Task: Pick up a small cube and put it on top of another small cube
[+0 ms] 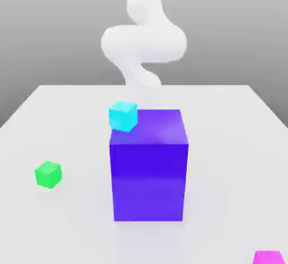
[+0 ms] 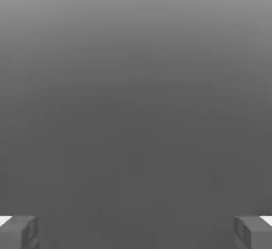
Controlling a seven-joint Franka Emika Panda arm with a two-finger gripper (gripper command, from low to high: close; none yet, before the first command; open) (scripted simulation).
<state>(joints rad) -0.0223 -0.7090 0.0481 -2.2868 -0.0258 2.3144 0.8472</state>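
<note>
the magenta cube [image 1: 268,257] lay at the exterior view's lower right; the green cube [image 1: 48,174] sat at its left, slightly turned.

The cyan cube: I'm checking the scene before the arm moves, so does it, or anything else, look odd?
The cyan cube looks slightly odd: it appears turned askew to the big blue block, near its top's exterior view's left edge. No damage stands out.
</note>
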